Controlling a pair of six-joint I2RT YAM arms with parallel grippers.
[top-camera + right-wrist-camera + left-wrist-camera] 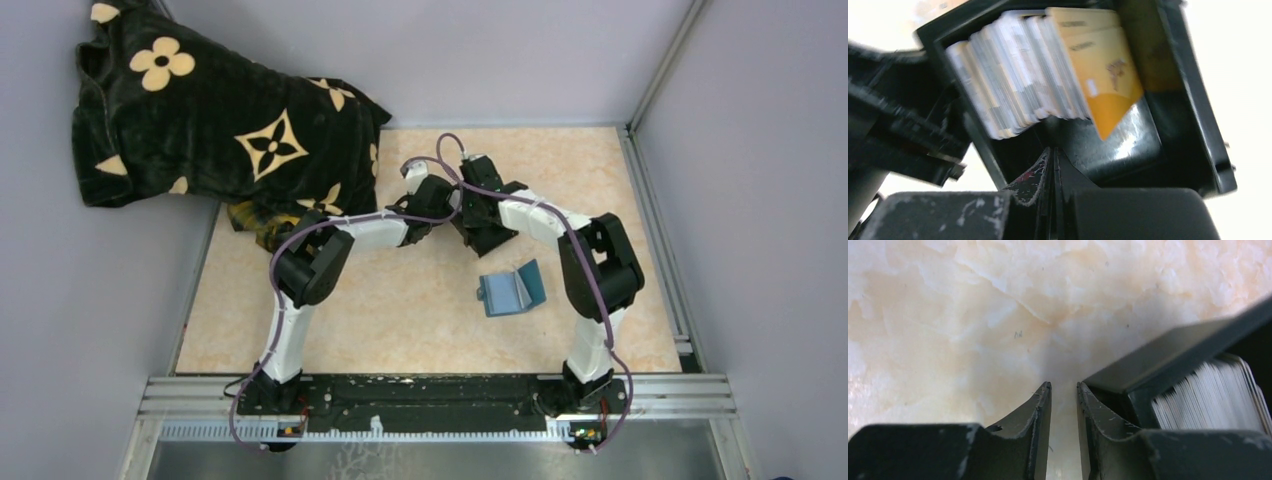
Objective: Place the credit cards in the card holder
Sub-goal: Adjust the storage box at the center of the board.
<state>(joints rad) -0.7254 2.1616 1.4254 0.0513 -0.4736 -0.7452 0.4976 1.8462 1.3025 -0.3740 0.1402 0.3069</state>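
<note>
card holder (512,291): blue; credit cards (1013,75): white-grey, front one orange; box (1196,100): black; cloth (200,130): black, cream flowers

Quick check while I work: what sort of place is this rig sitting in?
Most likely a lab robot test cell: plain grey walls close in a marble-patterned tabletop, an aluminium rail runs along the near edge, and a dark flower-print blanket hangs over one corner.

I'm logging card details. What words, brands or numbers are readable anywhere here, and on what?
No text reads clearly.
On the orange card in the black box: printed lines and an emblem, too blurred.
On the table: one tiny mark, too small to read.
</note>
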